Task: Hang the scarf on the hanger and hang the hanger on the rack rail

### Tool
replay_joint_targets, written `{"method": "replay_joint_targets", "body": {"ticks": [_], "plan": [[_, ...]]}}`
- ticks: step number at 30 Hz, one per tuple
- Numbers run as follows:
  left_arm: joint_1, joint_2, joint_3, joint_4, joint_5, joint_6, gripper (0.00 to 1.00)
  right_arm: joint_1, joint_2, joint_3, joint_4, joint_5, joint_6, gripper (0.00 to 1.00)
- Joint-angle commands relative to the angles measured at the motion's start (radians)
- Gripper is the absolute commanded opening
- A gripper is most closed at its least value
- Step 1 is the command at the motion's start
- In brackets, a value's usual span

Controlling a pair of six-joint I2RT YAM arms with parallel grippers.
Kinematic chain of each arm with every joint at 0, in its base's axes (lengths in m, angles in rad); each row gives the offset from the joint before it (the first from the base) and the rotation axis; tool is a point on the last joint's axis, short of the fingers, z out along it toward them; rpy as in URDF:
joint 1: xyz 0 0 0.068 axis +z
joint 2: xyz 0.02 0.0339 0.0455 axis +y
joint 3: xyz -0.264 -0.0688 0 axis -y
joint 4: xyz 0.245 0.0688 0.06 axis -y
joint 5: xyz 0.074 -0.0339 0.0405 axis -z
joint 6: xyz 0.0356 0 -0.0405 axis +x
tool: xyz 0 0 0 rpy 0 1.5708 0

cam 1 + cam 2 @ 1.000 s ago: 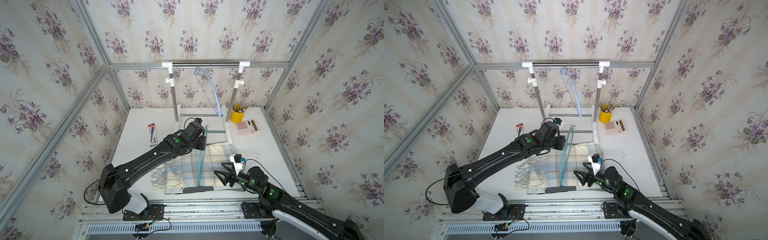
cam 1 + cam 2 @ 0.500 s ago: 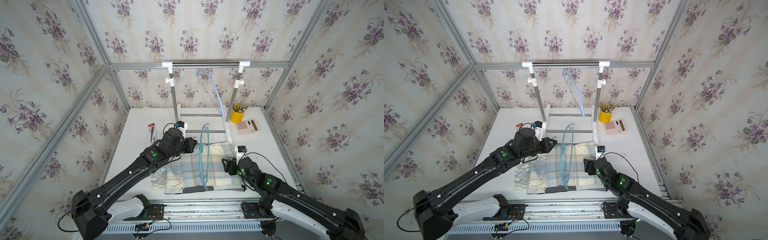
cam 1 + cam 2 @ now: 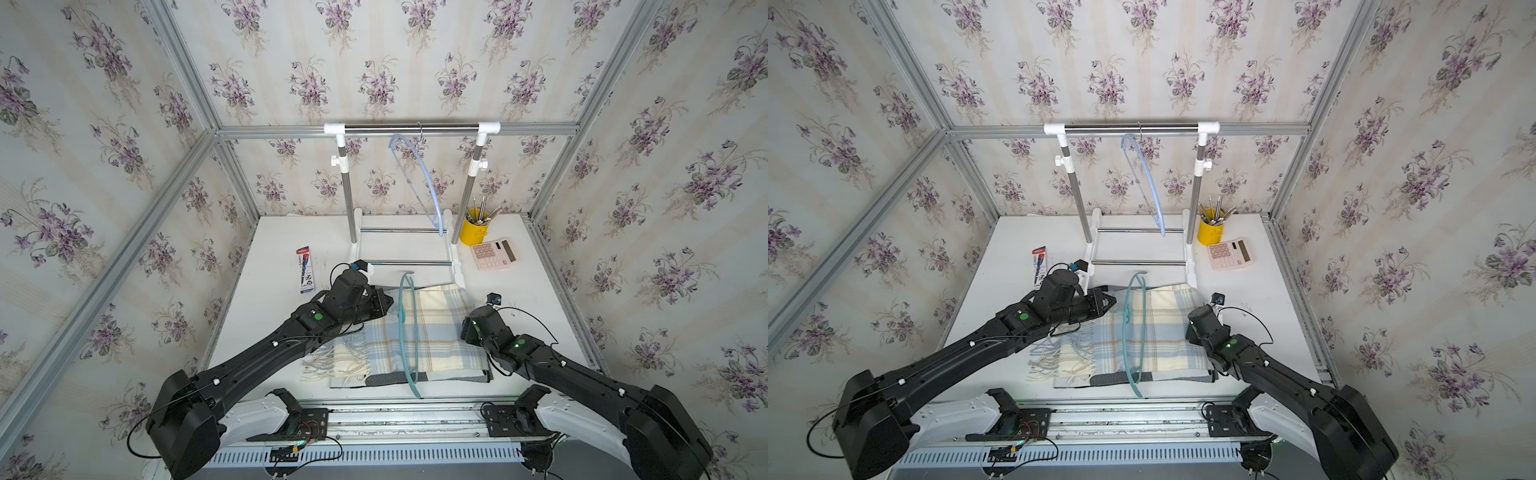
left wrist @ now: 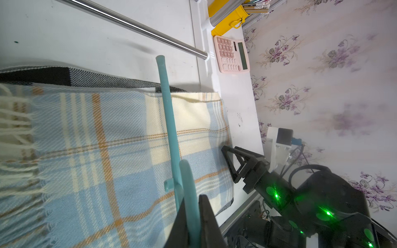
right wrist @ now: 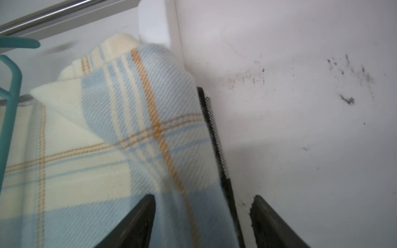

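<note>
the left gripper [image 4: 191,201] has its black jaws pressed together on the teal plastic hanger [image 4: 169,111], clamped on a smooth rounded bar just beside a small notch, and in both top views it holds the hanger [image 3: 402,313] from the side near the neck. the right gripper [image 5: 202,206] stands with its jaws well apart, one black finger [image 5: 137,214] over the cloth and one over bare table, so the scarf's edge lies between them; whether the fingers touch the cloth i cannot tell. the plaid woven scarf [image 3: 432,332] is soft twill in pale blue and cream with thin orange lines, has a loose cream fringe at one end and a dark, finely checked layer showing along its borders. it lies folded flat on the white table [image 3: 266,291], just in front of the base of the white and steel clothes rack [image 3: 411,129], its far corner touching the rack's white foot. the hanger is thin and curved, with its hook at the left gripper, one shoulder end toward the rack's base and its long side running away from the rack across the middle of the scarf [image 3: 1163,340]. the left gripper [image 3: 1108,301] sits at the scarf's fringed side close to the rack's base, and the right gripper [image 4: 236,163] at the opposite side, farther from the rack.
</note>
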State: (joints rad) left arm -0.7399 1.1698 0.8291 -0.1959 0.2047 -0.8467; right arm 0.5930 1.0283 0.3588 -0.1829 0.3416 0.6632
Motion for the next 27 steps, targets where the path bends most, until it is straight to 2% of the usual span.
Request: {"method": "replay_joint_targets", "body": {"ticks": [1,3,12,15,17,21,23,27], "plan": [[0.000,0.001,-0.008,0.044,-0.020,0.018,0.00,-0.036,0.017,-0.003,0.075,-0.103,-0.054,0.73],[0.001,0.006,-0.008,0.035,-0.021,0.023,0.00,-0.041,0.029,0.003,0.084,-0.133,-0.075,0.65],[0.000,0.018,-0.012,0.001,-0.028,0.043,0.00,-0.041,0.030,0.053,0.088,-0.306,-0.140,0.00],[0.000,0.020,-0.015,0.001,-0.025,0.047,0.00,-0.041,0.002,0.068,0.122,-0.463,-0.141,0.00],[0.000,0.021,-0.020,0.001,-0.024,0.051,0.00,-0.038,-0.036,0.050,0.230,-0.610,-0.110,0.00],[0.001,0.014,-0.039,0.011,-0.030,0.047,0.00,-0.009,-0.007,-0.007,0.572,-0.886,0.098,0.00],[0.000,0.007,-0.039,0.000,-0.032,0.046,0.00,0.045,0.080,0.006,0.702,-0.928,0.192,0.00],[0.000,-0.023,-0.049,-0.012,-0.039,0.048,0.00,0.143,0.237,0.049,0.792,-0.896,0.228,0.00]]}}
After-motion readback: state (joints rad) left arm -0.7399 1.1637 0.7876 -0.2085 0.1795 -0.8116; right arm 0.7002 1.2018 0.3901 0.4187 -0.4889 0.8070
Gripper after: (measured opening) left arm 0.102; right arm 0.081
